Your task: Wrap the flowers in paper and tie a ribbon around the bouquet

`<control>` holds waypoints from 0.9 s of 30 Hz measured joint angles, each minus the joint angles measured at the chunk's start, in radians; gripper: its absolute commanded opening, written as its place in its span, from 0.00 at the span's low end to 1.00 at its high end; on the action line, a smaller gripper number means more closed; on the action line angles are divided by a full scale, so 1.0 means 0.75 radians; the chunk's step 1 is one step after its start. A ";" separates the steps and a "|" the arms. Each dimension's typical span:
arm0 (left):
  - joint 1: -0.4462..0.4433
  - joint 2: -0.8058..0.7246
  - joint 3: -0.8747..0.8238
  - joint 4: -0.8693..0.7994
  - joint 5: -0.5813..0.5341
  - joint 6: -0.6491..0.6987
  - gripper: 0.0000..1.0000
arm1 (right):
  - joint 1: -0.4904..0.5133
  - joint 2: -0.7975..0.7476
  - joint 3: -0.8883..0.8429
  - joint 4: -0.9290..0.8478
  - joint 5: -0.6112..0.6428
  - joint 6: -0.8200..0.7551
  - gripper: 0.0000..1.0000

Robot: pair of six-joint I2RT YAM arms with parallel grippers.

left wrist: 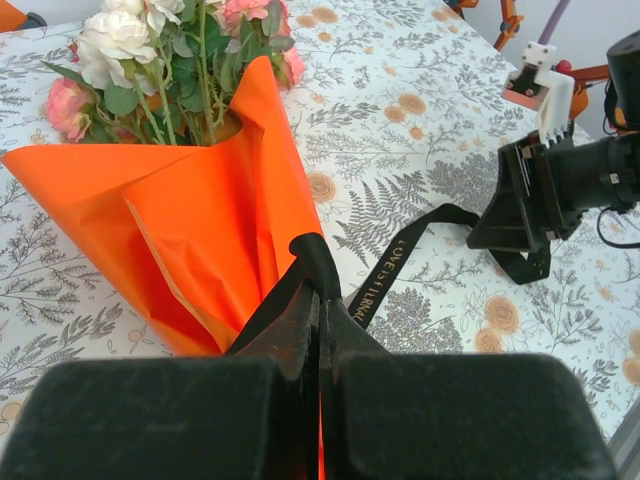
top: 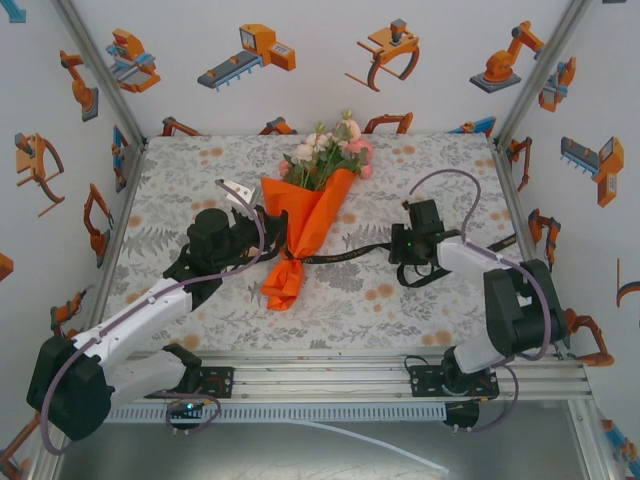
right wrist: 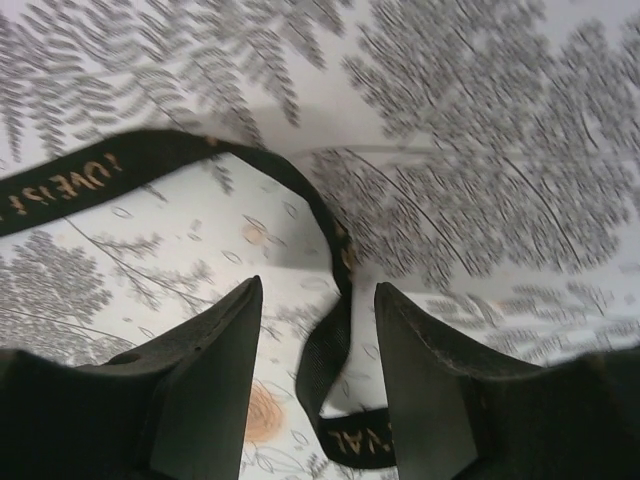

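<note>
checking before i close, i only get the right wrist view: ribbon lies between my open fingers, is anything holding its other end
observer: Yes. The left gripper is shut on the ribbon, well above the narrow waist of the bouquet.
operator: is it tied round the paper there
observer: The top view shows a black band across the waist. Whether it goes all the way round or is knotted, I cannot tell.
operator: which way do the flowers face
observer: The flowers point away from the arms, toward the far side, and the bouquet lies flat.
</note>
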 measured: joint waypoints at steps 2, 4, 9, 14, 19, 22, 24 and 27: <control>0.000 0.003 0.003 -0.001 0.000 -0.003 0.00 | -0.001 0.036 0.028 0.021 -0.021 -0.006 0.35; -0.001 0.004 0.009 -0.005 0.000 -0.004 0.00 | -0.001 0.056 0.039 0.042 -0.031 -0.021 0.17; -0.009 0.004 0.027 -0.015 0.020 -0.015 0.00 | -0.001 0.012 0.038 0.057 -0.027 -0.035 0.00; -0.068 0.006 0.034 -0.020 0.029 -0.024 0.00 | -0.001 -0.299 0.033 0.062 -0.053 -0.030 0.00; -0.121 0.045 0.039 -0.016 0.026 -0.025 0.00 | 0.003 -0.580 0.028 0.163 -0.221 0.014 0.00; -0.139 0.071 0.044 -0.007 0.026 -0.029 0.00 | 0.030 -0.629 0.011 0.221 -0.335 0.046 0.00; -0.150 0.083 0.055 -0.003 0.026 -0.029 0.00 | 0.071 -0.621 0.002 0.227 -0.396 0.056 0.00; -0.160 0.093 0.067 0.006 0.026 -0.029 0.00 | 0.134 -0.592 0.002 0.233 -0.474 0.082 0.00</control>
